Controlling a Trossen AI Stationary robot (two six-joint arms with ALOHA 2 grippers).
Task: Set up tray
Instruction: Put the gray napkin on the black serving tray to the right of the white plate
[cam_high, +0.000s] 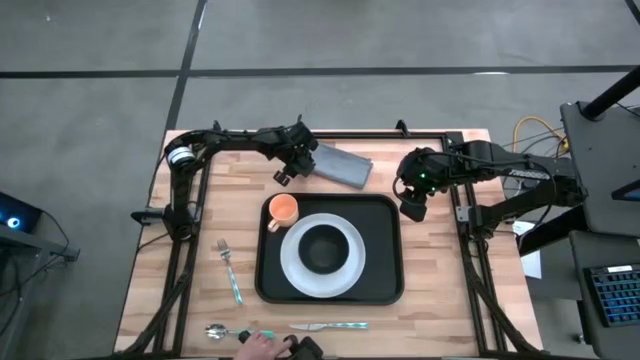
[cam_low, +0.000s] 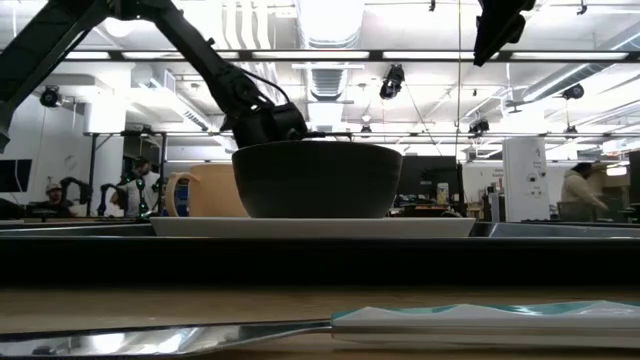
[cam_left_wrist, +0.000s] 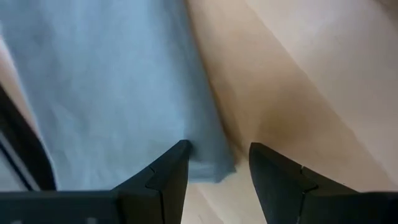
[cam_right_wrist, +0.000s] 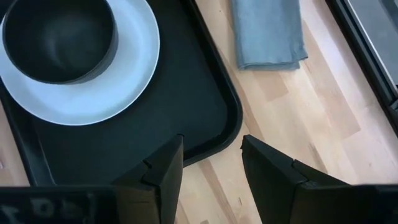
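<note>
The black tray (cam_high: 384, 262) lies mid-table and carries a white plate (cam_high: 296, 268) with a black bowl (cam_high: 323, 248) and an orange cup (cam_high: 284, 209). A grey folded napkin (cam_high: 343, 166) lies flat on the wood beyond the tray. My left gripper (cam_high: 287, 170) is open and low at the napkin's left end. One fingertip (cam_left_wrist: 171, 165) is over the cloth near a corner (cam_left_wrist: 214, 169), the other (cam_left_wrist: 267, 165) over bare wood. My right gripper (cam_right_wrist: 211, 158) is open and hangs high over the tray's far right corner (cam_right_wrist: 231, 127), holding nothing. My left gripper comes at the napkin's corner steeply from above. The wrist view looks along the fingers, so I cannot tell whether either fingertip touches the cloth.
A fork (cam_high: 230, 270) lies left of the tray. A spoon (cam_high: 215, 330) and a knife (cam_high: 330, 326) lie near the front edge, where a person's hand (cam_high: 262, 345) reaches in. Bare wood shows to the right of the tray.
</note>
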